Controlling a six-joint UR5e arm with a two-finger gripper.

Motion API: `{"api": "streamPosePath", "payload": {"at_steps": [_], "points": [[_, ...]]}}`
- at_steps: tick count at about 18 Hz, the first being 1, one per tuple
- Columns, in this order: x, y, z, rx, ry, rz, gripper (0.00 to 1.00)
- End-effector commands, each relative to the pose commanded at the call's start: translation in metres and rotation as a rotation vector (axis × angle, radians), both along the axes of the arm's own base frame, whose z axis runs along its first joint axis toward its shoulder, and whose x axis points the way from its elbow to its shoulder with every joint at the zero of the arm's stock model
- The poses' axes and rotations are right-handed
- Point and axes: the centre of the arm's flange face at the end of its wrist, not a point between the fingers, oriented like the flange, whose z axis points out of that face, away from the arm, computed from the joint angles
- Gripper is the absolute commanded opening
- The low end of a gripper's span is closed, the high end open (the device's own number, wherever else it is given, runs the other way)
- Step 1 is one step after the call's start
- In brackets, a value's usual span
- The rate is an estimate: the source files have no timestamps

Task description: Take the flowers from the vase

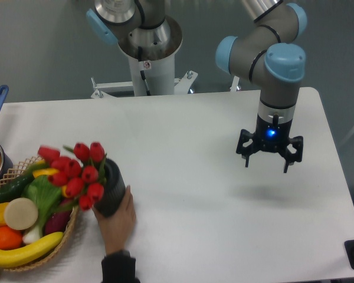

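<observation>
Tool (269, 156) apparently open; holding nothing

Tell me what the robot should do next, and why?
Probably wait. A person's hand is gripping the dark ribbed vase of red tulip flowers, beside the wicker basket. The gripper hangs far to the right, fingers spread, so reaching in now looks unsafe.

Matt surfaces, glossy toys

The surface (194, 194) looks smooth, matt white; the vase (112, 190) is dull, ribbed dark grey. The basket (71, 227) is rough woven wicker, holding shiny plastic-looking toy vegetables (23, 250).
</observation>
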Motion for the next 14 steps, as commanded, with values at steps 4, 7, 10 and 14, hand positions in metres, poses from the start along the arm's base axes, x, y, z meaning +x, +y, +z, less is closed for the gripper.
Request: {"api": "streamPosePath", "payload": {"at_steps": [4,7,10,14], "points": [[0.014,0.024,0.007,0.038,0.0,-0.048,1.0],[0.02,0.037,0.015,0.132,0.045,-0.096,1.0],[0.027,0.043,0.024,0.301,-0.025,-0.162,1.0],[0.037,0.047,0.031,0.44,-0.095,-0.219,1.0]]}}
